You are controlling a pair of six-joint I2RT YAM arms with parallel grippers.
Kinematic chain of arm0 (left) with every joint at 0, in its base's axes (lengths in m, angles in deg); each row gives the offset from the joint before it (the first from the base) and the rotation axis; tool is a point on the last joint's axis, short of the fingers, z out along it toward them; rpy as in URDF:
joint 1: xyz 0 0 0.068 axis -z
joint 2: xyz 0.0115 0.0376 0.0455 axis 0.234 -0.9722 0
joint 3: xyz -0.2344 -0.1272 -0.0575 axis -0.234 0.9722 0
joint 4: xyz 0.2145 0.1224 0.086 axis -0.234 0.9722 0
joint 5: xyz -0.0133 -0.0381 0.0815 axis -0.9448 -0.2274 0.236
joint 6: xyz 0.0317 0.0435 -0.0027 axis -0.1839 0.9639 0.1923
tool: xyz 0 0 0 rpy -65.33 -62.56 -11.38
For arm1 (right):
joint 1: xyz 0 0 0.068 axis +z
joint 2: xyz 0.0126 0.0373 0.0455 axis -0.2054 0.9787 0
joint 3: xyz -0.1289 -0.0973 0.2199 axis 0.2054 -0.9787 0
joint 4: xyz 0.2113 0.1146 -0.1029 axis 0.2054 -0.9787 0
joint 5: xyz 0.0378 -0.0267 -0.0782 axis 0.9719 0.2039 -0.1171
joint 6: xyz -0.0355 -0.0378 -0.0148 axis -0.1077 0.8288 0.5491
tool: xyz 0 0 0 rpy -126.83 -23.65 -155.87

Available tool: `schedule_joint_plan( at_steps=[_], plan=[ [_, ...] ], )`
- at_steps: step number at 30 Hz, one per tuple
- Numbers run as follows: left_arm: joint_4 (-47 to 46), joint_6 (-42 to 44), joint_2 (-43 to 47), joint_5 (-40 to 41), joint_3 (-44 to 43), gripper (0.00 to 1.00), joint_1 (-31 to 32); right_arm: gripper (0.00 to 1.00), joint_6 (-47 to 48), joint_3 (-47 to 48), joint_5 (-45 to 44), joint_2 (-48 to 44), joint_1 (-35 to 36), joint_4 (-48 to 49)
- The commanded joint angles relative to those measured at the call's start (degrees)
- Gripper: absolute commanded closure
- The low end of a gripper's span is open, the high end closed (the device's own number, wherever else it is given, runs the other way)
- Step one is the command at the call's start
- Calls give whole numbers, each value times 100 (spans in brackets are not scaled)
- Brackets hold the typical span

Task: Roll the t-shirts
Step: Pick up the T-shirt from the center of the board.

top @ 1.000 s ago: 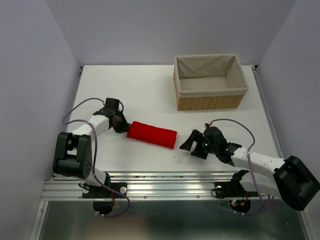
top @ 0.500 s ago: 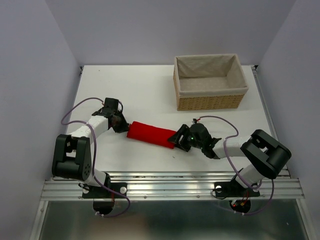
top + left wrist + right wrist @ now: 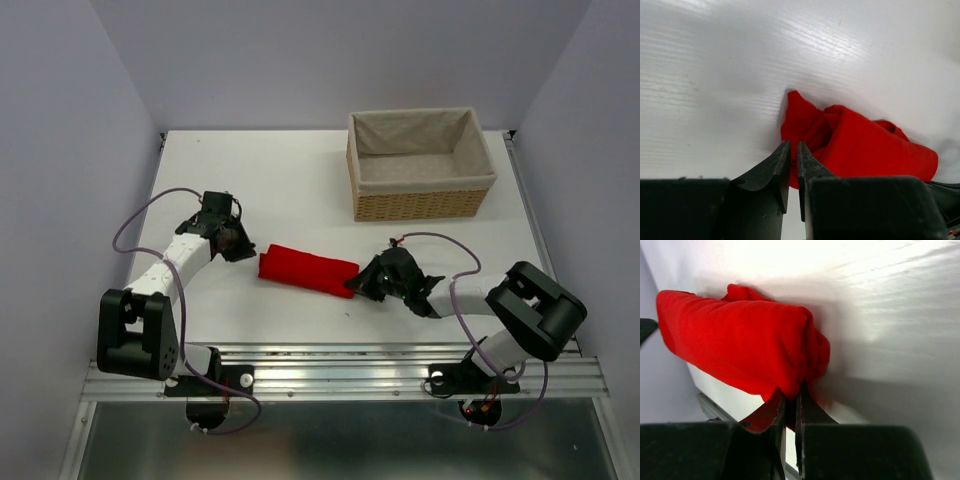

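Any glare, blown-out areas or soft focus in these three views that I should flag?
Right wrist: table blown out white along the top, grey shadow beside the red t-shirt. Left wrist: streaky glare on the table, t-shirt slightly soft. Top: even light, sharp, faint shadows only.

- Bright red t-shirt, plain, rolled into a tight log.
- It's lying slanted on the white table, near the front edge.

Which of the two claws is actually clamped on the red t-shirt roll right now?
The right claw: its jaws pinch the end fold of the rolled t-shirt. The left claw sits just off the other end, jaws nearly together.
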Motion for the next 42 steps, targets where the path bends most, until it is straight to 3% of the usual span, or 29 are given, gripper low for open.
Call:
schedule_joint_plan(
  at_steps=[1,3,6,11,17,21,25,30,42],
  plan=[
    [273,281,353,-22,-546,78,-22,99,617,-123,-543,-559,-60,-1897],
    [265,290,414,-233,-678,77,-22,99,889,-202,-613,-1008,-217,-2441],
    [405,273,345,-523,-880,64,-22,99,1372,-212,-596,-1438,-497,-3214],
    [590,431,125,-909,-925,54,13,99,1996,-62,-578,-1676,-851,-4017],
    [-313,-112,677,-1683,155,21,39,99,2155,69,-596,-1643,-1062,-4167],
    [-886,-438,933,-2097,753,10,215,99,2234,201,-578,-1423,-1062,-4167],
    [-1150,-842,722,-2107,912,9,793,99,2348,360,-578,-1265,-1062,-4176],
    [-2002,-1651,924,-2185,1245,9,1032,99,2357,483,-561,-1194,-1062,-4184],
    [-1475,-1845,143,-1342,1097,15,1269,99,2331,545,-543,-1185,-1062,-4220]
  ],
)
